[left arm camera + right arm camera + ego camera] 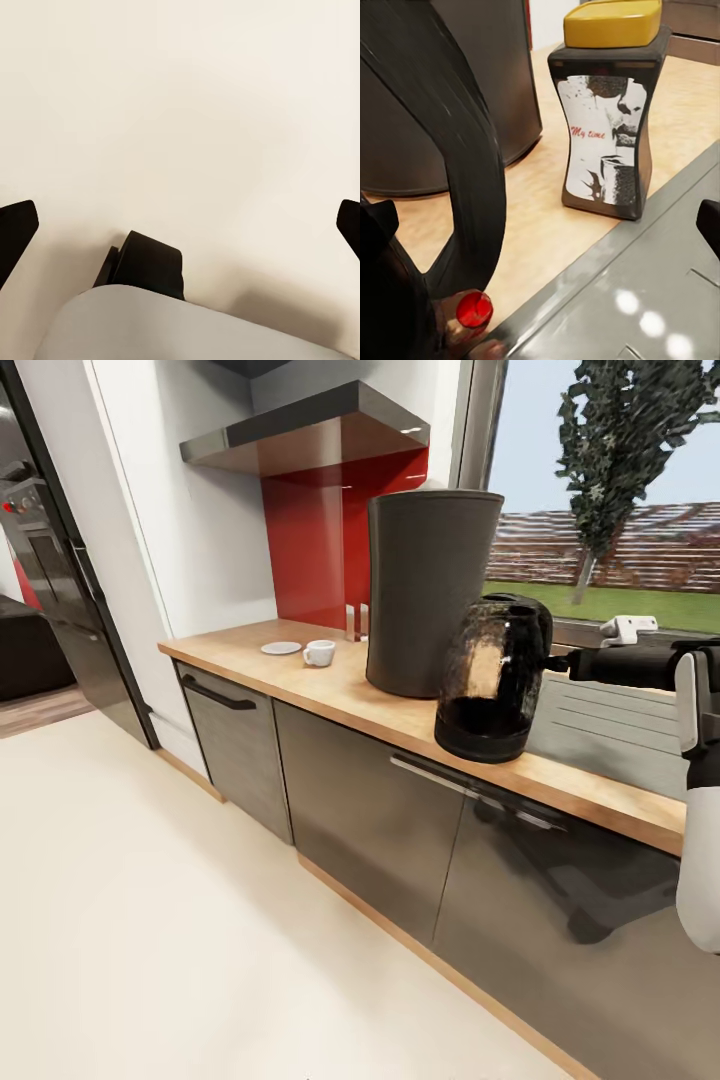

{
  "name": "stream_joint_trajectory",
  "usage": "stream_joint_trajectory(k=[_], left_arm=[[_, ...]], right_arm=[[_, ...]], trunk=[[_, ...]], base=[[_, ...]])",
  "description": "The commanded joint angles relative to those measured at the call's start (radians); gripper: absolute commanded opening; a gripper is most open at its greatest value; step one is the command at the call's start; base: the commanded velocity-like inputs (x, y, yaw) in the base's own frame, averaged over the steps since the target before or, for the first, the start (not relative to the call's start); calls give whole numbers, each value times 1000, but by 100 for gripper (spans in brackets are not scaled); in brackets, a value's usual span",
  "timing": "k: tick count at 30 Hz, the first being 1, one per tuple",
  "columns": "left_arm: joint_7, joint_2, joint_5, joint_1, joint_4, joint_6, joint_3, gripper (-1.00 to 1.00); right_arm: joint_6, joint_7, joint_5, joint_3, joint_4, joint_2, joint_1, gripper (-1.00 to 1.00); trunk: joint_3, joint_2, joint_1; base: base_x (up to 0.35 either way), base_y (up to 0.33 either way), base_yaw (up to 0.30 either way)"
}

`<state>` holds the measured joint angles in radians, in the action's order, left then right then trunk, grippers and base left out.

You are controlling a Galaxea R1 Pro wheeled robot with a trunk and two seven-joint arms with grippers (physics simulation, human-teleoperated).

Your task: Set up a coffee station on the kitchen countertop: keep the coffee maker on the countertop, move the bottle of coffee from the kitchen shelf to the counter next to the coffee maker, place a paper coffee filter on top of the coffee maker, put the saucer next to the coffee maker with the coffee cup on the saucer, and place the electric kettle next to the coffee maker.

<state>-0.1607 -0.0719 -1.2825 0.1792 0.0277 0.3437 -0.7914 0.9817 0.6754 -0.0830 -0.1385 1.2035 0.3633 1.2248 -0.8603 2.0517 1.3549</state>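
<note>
From the head view, the electric kettle [493, 678] stood at the worktop's [330, 685] front edge beside the coffee maker [428, 590], right gripper [562, 662] at its handle; cup [319, 652] and saucer [281, 648] sat toward the far corner. The left gripper [180, 225] hung open over bare floor [180, 97]. At the right wrist, the kettle's handle [457, 150] took up the left of the view; the coffee bottle [610, 112] stood behind. That gripper's grip I couldn't tell.

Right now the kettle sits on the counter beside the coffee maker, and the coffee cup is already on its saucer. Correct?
Not quite. The kettle does sit on the counter beside the coffee maker, but the head view shows the coffee cup standing on the counter beside the saucer, not on it.
</note>
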Motion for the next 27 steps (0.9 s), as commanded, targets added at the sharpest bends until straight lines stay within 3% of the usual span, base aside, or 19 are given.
stream_joint_trajectory(k=[1,27], left_arm=[[-5,0,-11,0,0,1,-6,100],[-5,0,-11,0,0,1,-6,100]], right_arm=[[3,9,-9,-1,1,0,1,100],[3,9,-9,-1,1,0,1,100]], trunk=[[-1,0,0],[-1,0,0]], base=[[0,-7,0],[-11,-35,0]])
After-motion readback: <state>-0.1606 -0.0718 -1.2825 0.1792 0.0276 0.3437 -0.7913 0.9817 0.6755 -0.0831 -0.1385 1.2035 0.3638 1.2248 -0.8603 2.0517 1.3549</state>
